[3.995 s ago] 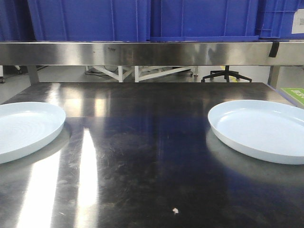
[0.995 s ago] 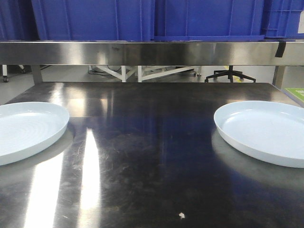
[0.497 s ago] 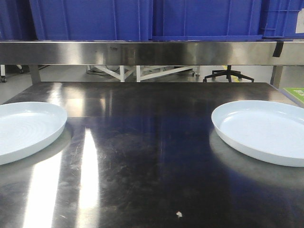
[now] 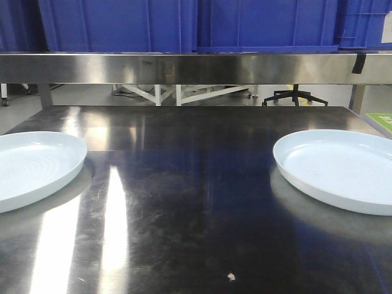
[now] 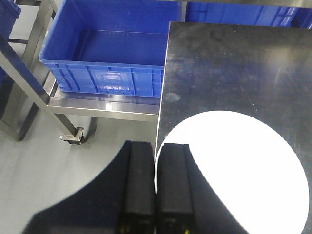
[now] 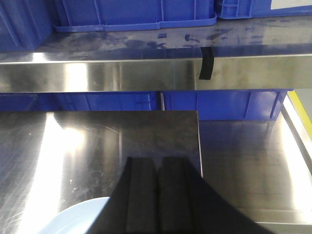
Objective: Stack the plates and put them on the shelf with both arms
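Two pale blue-white plates lie apart on the steel table: one at the left edge (image 4: 30,168), one at the right (image 4: 340,171). Neither arm shows in the front view. In the left wrist view my left gripper (image 5: 156,145) is shut, its black fingers (image 5: 141,185) hanging over the left plate's (image 5: 234,170) near-left rim and the table's edge, with only a thin slit between them. My right gripper (image 6: 156,161) is also shut and holds nothing; the right plate (image 6: 73,219) peeks out at its lower left. The steel shelf (image 4: 196,67) runs across above the table's far edge.
Blue crates (image 4: 122,24) fill the shelf top. Left of the table, an open blue crate (image 5: 112,53) sits on a low wheeled steel rack (image 5: 73,134). A strip of black tape (image 6: 207,63) marks the shelf front. An office chair base (image 4: 294,98) stands beyond the table.
The front view has shifted slightly, so the plates sit a few pixels further right in it than at first. Both plates rest where they were on the table.
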